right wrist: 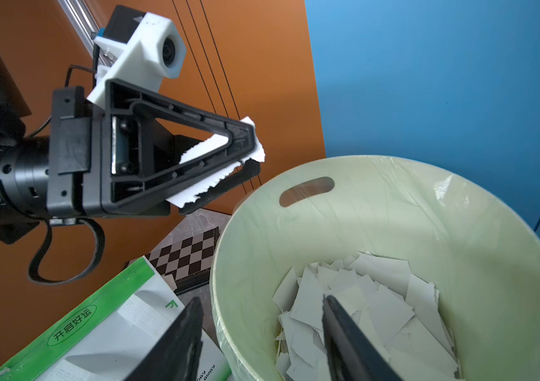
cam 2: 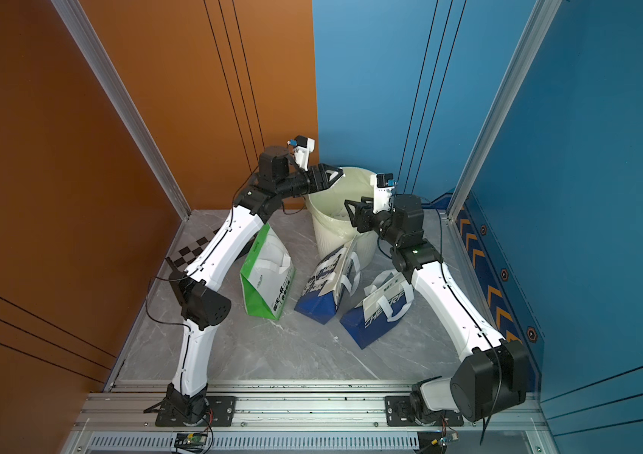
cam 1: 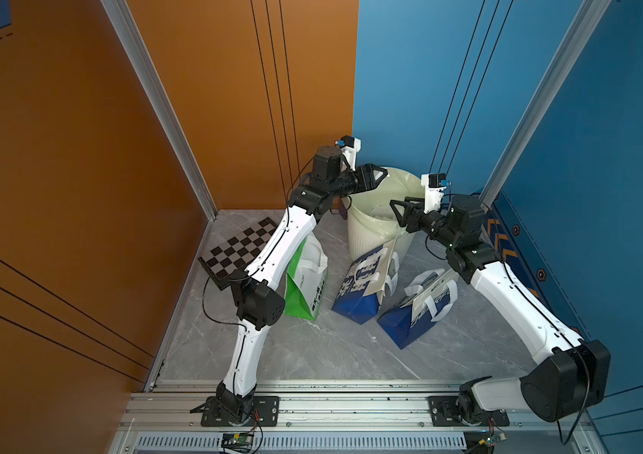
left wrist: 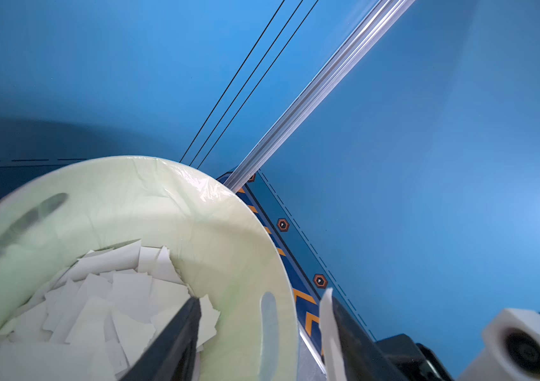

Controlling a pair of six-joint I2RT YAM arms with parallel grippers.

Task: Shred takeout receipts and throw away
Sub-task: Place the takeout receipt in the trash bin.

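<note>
Left wrist view puts my left claw (left wrist: 262, 295) with jaws standing apart and nothing pinched between them, though a torn scrap (left wrist: 328, 330) of receipt clings flat against the inner face of one finger. Seen from my right wrist, its long axis runs along that finger, ragged edge turned toward the bin (right wrist: 394, 160). As I judge it, my next move turns on this: the scrap hangs high beside the bin's rim on the orange-wall side, with the mouth lying below and onward past the fingertip. In both top views the fingertips seem to reach just over the rim, but I cannot tell whether the scrap would drop inside or outside if shaken free. My left claw is the one touching it. The other is well apart, across the mouth.

Inside the bin lie the shredded pieces (right wrist: 361, 297), a loose white heap at the bottom of the liner. Over the opposite rim hovers my right claw (right wrist: 261, 299), jaws parted and empty, pointing sideways across the mouth.

Hidden from me are the insides of the green-white bag (cam 1: 306, 287) and the two blue-white bags (cam 1: 363, 291) lying on the marble surface before the bin. No whole receipt shows anywhere, so I cannot say whether any wait in them. Part of the scrap is covered by the finger's frame.
</note>
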